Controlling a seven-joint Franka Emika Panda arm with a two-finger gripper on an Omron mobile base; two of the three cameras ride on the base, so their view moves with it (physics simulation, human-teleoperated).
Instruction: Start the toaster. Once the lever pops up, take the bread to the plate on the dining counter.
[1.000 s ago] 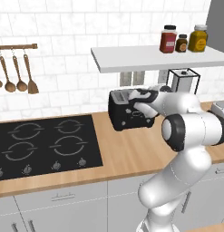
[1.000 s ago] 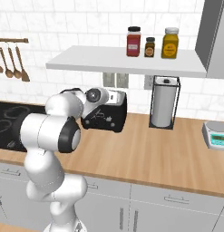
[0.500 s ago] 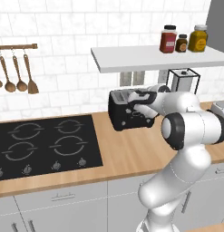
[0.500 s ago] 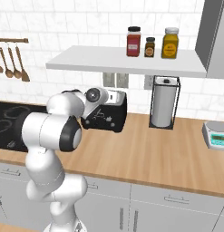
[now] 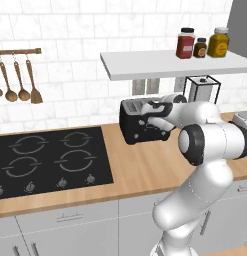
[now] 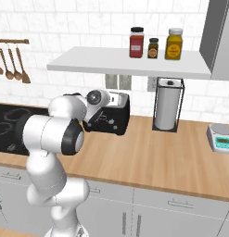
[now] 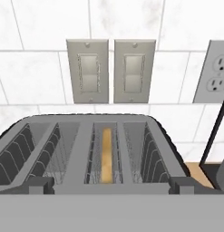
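The black toaster (image 5: 137,125) stands on the wood worktop against the tiled wall, under the white shelf; it also appears in the right base view (image 6: 115,115). From above, the hand view looks into the toaster's silvery slotted top (image 7: 81,154). The bread (image 7: 106,154) sits edge-on, low in the third slot from the left, as a thin tan strip. My gripper (image 5: 149,120) is pressed close to the toaster's front end, the hand (image 6: 98,118) covering part of that face. Its fingers are hidden, so open or shut is not clear. Plate and dining counter are out of view.
A black hob (image 5: 50,160) lies left of the toaster. A paper-towel holder (image 6: 168,104) and a scale (image 6: 221,138) stand to its right. The shelf (image 6: 130,65) with jars hangs low over it. Wall switches (image 7: 111,70) and an outlet (image 7: 215,72) are behind it.
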